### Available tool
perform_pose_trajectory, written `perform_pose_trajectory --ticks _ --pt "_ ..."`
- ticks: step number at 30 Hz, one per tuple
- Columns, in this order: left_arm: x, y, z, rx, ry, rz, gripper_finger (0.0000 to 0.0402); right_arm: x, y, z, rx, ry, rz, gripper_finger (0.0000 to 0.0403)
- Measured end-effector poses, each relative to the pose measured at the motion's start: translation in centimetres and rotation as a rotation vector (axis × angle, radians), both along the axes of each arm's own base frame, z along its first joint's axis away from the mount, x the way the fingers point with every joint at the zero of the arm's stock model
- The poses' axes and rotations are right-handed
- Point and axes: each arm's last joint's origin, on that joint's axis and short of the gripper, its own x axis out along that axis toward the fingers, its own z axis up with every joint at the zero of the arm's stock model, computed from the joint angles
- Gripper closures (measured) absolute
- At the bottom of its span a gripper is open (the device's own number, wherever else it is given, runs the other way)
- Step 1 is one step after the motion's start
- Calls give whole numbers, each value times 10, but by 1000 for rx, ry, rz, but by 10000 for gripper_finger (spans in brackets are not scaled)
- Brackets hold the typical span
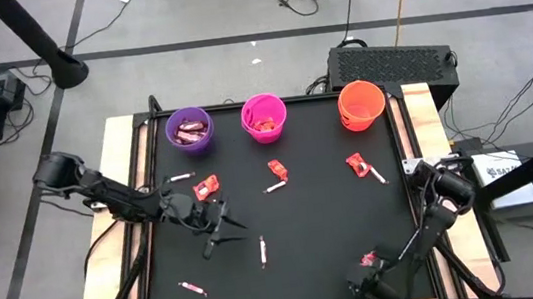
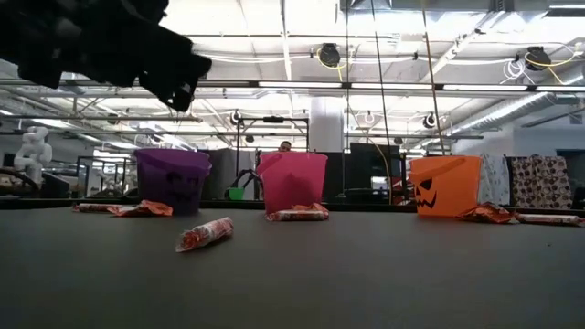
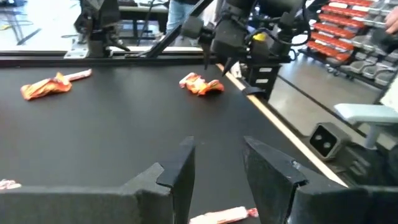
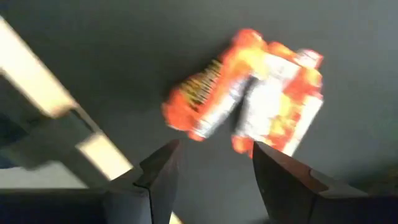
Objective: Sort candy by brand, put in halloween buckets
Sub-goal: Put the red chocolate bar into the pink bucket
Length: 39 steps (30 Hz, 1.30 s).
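Three buckets stand in a row at the table's far edge: purple (image 1: pixel 189 130), magenta pink (image 1: pixel 264 117) and orange (image 1: pixel 361 103). The purple and pink ones hold sweets. Red-orange candies (image 1: pixel 206 186) and pale sticks (image 1: pixel 275 186) lie scattered on the black mat. My left gripper (image 1: pixel 228 236) hovers open left of centre, beside a pale stick (image 3: pixel 224 216) lying just past its fingers (image 3: pixel 180 165). My right gripper (image 4: pixel 214 152) is open near the table's near right corner, over a red-orange wrapped candy (image 4: pixel 249 93) that lies flat on the mat.
More candy lies near the orange bucket (image 1: pixel 357 164), in the middle (image 1: pixel 277 170) and at the near left (image 1: pixel 193 288). Wooden borders (image 1: pixel 120 186) frame the mat. In the low view a stick (image 2: pixel 205 234) lies in front of the purple bucket (image 2: pixel 172 180).
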Motion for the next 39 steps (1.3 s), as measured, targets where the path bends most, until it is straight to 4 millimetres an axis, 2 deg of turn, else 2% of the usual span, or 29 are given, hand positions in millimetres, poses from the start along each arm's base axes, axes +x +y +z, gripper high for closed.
perform_pose_trajectory --ticks 5,10,13,21,28,33,39 --pt "2 0 -3 3 -1 14 263 -15 -4 -6 -95 58 73 211" --pt "3 0 -3 23 -18 10 263 -26 -5 -32 -24 97 147 211" --pt "3 0 -1 20 -33 13 263 -29 -7 -40 -1 93 172 211" --pt "3 0 2 33 -76 12 263 -30 -10 -43 -20 102 168 211" --pt "3 0 4 50 -101 10 263 -22 -18 -43 -45 92 151 214" --pt "3 0 4 50 -101 10 263 -17 -23 -44 -58 92 133 260" --pt "3 0 4 50 -101 10 263 -15 -27 -43 -32 157 57 371"
